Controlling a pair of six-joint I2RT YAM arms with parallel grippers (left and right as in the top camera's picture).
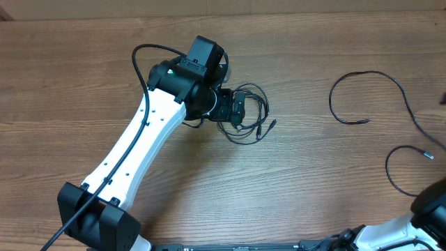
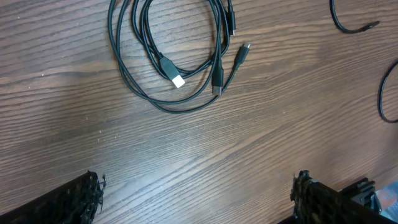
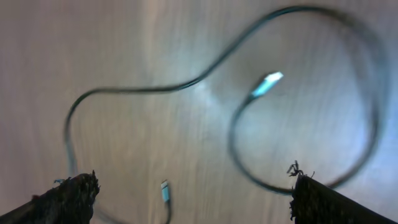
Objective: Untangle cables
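1. Right now the left gripper [image 2: 198, 186] hangs wide apart, holding nothing.
2. It sits just short of the tangled cable bundle [image 2: 216, 73].
3. The right gripper [image 3: 193, 183], wide apart too, is well away from the bundle, over a loose cable [image 3: 143, 91].
4. I think the left arm [image 1: 146, 139] is nearer.

A brown wood-grain tabletop [image 1: 300, 181] is seen. A tangled coil of thin black cables [image 2: 217, 78] is laid on it near the middle. Well apart, toward the right, a long curved cable [image 1: 380, 72], looped at one end, is spread flat.
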